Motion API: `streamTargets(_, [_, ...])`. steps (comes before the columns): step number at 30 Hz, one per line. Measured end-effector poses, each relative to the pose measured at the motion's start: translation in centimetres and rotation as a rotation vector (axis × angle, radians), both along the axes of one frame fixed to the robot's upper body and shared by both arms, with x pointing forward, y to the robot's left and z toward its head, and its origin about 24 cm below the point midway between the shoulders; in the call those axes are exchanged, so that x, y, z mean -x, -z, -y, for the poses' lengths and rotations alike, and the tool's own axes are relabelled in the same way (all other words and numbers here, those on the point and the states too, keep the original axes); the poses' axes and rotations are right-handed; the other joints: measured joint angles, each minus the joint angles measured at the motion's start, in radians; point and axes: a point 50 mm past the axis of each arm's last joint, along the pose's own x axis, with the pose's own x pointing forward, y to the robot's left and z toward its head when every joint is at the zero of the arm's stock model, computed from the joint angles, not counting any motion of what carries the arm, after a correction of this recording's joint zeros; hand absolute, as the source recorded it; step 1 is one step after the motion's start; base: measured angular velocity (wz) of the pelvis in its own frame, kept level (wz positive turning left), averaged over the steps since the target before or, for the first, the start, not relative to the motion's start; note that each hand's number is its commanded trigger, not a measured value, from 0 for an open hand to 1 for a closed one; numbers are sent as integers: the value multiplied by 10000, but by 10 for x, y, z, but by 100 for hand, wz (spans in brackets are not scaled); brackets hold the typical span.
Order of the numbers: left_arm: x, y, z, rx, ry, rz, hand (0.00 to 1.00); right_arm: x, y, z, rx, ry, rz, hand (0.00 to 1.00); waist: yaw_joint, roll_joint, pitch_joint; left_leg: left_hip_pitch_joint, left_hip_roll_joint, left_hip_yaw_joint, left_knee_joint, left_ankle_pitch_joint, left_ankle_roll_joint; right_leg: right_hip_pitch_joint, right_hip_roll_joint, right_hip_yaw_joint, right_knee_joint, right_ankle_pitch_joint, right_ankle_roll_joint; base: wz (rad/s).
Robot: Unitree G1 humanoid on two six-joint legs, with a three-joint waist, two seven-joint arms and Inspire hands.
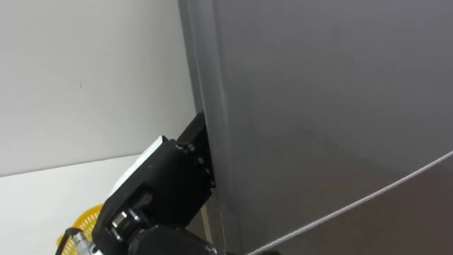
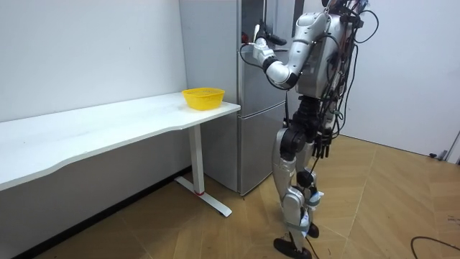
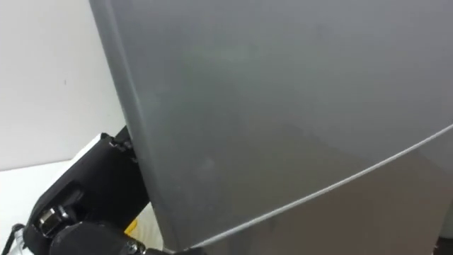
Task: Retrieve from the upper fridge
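The grey fridge (image 1: 318,106) stands close in front of me, and a thin seam runs across it between the upper and lower door. My left hand (image 1: 166,188) is raised to the left edge of the upper door, and its fingers are hidden behind that edge. In the room view this left hand (image 2: 260,44) is at the fridge (image 2: 251,93) at chest height. My right hand (image 2: 321,147) hangs by my hip with relaxed fingers and holds nothing. Part of the fridge's inside shows in the room view.
A long white table (image 2: 108,129) stands along the wall to the left of the fridge. A yellow bowl (image 2: 203,97) sits on its end nearest the fridge, and this bowl (image 1: 88,219) also shows below my left arm. Wooden floor lies behind me.
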Motion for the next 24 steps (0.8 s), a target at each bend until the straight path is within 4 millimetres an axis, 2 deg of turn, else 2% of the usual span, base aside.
streamTargets(6, [3,-1,6,231,828,74,0,-4,-1,1,-66,-28,81,0,-224,-17,12,5,29,216,-5,0,0,17,14,118,-6,5,-9,-8])
streamTargets(11, [3,-6,12,99,1385,406,0,-4,-1,2,-130,23,-22,0,-222,-152,74,-26,18,243,-19,0,0,-105,11,188,-20,6,-7,-3])
streamTargets(19, [3,-7,14,40,1568,488,0,-3,-1,3,-104,146,-1,0,-231,-201,52,-8,11,287,-20,-1,0,-121,10,269,-23,9,-3,-3])
streamTargets(24, [4,-8,15,11,1639,545,0,-3,-1,4,-62,169,9,0,-212,-192,46,62,8,513,-20,-1,0,-134,24,508,-7,19,14,-12])
